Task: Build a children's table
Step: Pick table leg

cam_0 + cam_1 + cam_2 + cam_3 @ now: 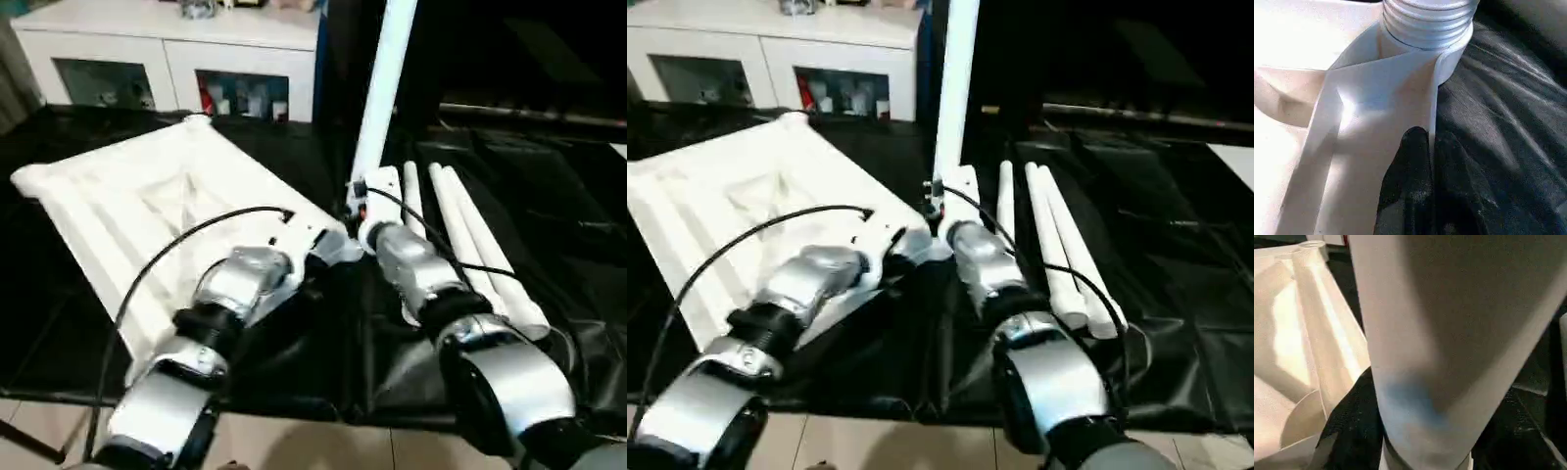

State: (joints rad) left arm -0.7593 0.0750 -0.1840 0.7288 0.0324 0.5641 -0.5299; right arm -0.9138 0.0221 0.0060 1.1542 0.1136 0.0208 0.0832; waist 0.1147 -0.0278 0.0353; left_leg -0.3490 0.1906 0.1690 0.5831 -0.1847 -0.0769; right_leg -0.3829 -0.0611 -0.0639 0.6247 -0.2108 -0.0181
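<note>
The white tabletop (127, 196) lies upside down on black cloth, its ribbed underside up. One white leg (382, 88) stands upright in the near right corner socket. My right gripper (361, 203) is closed around the base of that leg (1449, 333). My left gripper (1431, 137) is shut on a thin wall of the tabletop (1376, 93), just beside the socket where the leg's threaded end (1425, 19) sits. Three more legs (470, 245) lie side by side on the cloth to the right of the tabletop.
A white cabinet (167, 49) with glass doors stands behind the table. Black cloth (558, 206) covers the work surface, with folds to the right. The table's near edge and pale floor tiles (294, 441) run under my forearms.
</note>
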